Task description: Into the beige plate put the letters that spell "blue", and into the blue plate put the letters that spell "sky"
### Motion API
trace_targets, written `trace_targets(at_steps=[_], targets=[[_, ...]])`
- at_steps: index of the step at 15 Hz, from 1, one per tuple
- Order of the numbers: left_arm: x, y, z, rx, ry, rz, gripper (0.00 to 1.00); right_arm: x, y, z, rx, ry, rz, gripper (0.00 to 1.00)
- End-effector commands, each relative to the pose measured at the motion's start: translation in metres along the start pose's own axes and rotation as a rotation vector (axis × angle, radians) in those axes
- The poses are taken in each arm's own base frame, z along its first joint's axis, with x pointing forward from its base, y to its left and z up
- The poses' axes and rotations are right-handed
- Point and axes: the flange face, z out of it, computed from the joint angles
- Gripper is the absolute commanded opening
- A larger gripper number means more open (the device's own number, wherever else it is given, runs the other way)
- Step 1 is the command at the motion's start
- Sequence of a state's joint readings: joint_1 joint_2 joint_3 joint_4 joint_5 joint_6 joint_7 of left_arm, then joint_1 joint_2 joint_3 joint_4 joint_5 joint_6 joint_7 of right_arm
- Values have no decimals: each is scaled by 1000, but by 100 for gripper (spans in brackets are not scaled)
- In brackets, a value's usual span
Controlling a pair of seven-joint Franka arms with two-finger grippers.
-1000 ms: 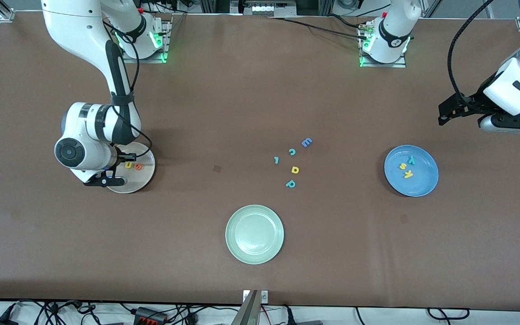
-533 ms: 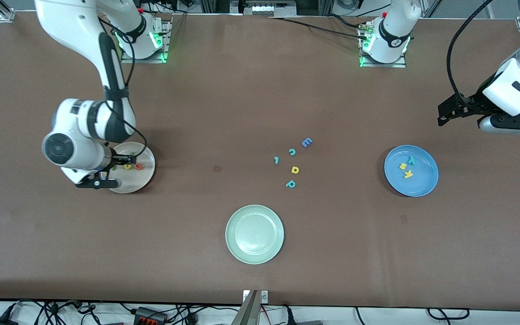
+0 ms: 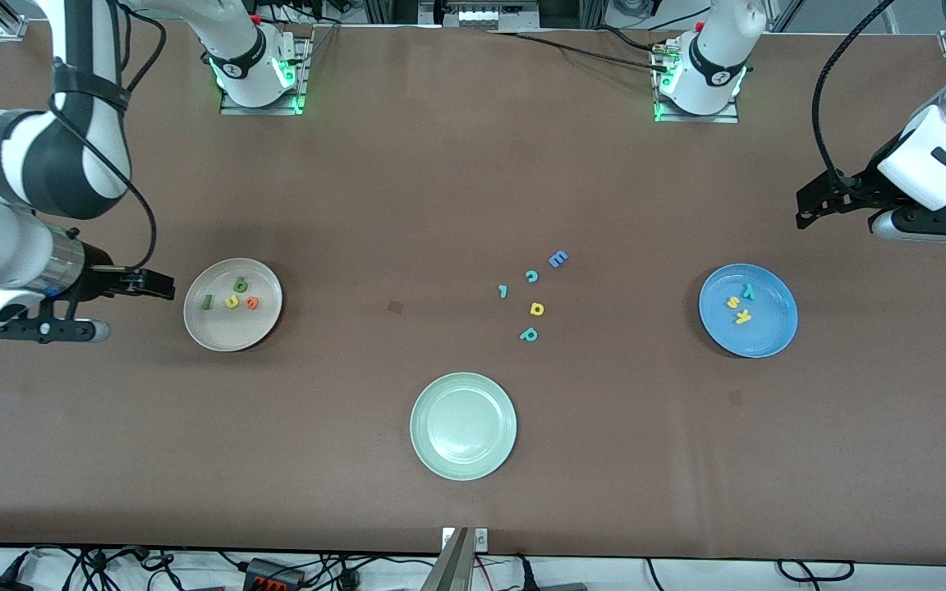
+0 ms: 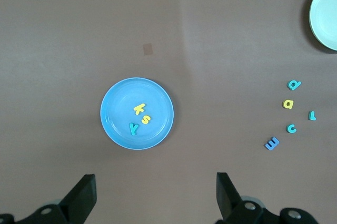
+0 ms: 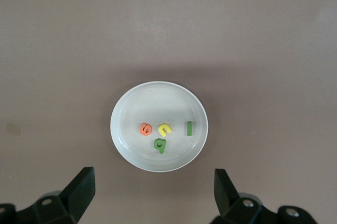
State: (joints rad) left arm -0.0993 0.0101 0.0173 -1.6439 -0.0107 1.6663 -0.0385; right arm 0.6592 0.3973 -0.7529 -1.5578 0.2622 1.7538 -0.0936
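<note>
on beige plate (image 3: 231, 332), "l" (image 3: 208, 302) (upright bar)

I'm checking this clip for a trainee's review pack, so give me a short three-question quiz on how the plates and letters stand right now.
1. True or false: the beige plate holds four letters.
2. Which letters lie in the blue plate? A) yellow s, yellow k, teal y; B) teal c, teal p, blue E; C) none.
3. What lies in the pale green plate?

Key:
1. True: green b, dark green l, yellow u and orange e.
2. A: yellow s, yellow k, teal y.
3. Nothing; the leftover letters, among them the blue E, lie on the table farther from the front camera.
</note>
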Motion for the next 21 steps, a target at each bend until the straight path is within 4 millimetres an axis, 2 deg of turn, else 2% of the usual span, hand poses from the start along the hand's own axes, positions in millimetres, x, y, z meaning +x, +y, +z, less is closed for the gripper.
trace_targets(at_steps=[1,2,5,7,10,11,13,15,21], targets=[[3,3,-5,-19,-7,6,100,6,2,-10,-1,11,0,100],[3,3,-5,-19,-8,7,100,8,2,-19,23,28,5,100],[3,3,-5,-19,-7,6,100,8,-3,-28,89,43,2,100],[3,3,-5,-19,-8,6,100,3,-1,-53,127,72,9,100],[3,3,-5,-19,-7,6,100,-9,-5,-78,-29,107,-72,100],[3,3,-5,-19,-8,6,100,-15,-2,-91,-41,128,-82,100],[3,3,-5,-19,-8,7,100,-23,33,-112,-9,159,-38,100],[3,3,-5,-19,-8,10,100,-29,53,-122,0,174,-12,100],[3,4,-5,-19,-8,7,100,-46,71,-129,-43,112,4,100]])
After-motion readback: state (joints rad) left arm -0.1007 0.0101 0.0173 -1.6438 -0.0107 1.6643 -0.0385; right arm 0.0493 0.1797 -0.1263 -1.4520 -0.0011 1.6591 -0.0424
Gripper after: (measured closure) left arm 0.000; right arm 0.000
